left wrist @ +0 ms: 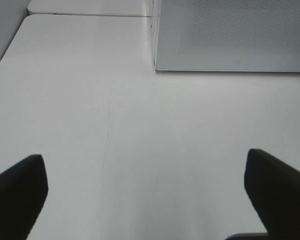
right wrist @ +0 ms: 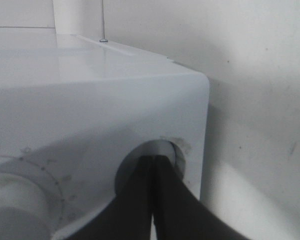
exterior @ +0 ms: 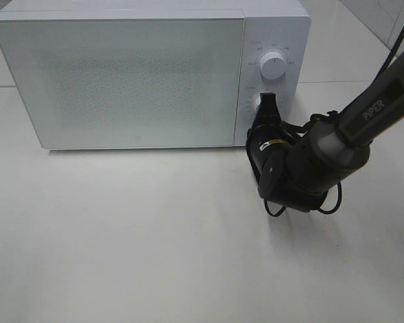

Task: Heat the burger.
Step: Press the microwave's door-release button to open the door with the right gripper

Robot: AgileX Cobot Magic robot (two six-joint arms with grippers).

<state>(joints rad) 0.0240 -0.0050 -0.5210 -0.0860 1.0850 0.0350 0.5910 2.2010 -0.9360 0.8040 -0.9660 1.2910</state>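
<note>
**Right hand at the lower button, door closed, burger out of sight**

Far left: the left hand [left wrist: 147, 187] hangs over bare tabletop [exterior: 154, 235], fingers [left wrist: 20, 187] spread wide, nothing between them. It does not appear in the exterior high view.

Centre: the microwave [exterior: 121, 20] stands at the back of the tabletop. Its frosted door [exterior: 121, 81] is closed and flush.

Container check: we see nothing through the frosting. The burger shows in no view, and none lies on the tabletop. We judge it is probably inside, but we cannot confirm that.

Right of the door is the control panel, with the upper dial [exterior: 273, 67] free and untouched. The lower button [right wrist: 175, 150] sits below it, mostly hidden in the exterior high view.

Right: the right hand [exterior: 269, 101] is pinched fully closed and holds nothing. Its fingertips [right wrist: 152, 162] meet right at the lower button. We cannot tell whether they touch it.

Step in hand, as we read it: opening the door with the lower button.

- Closed fingers can press the button; they need not part around it first.
- Keep the force light and square, or the microwave may slide back.
- Stay clear of the upper dial.
- Keep the left hand away from the door.
</note>
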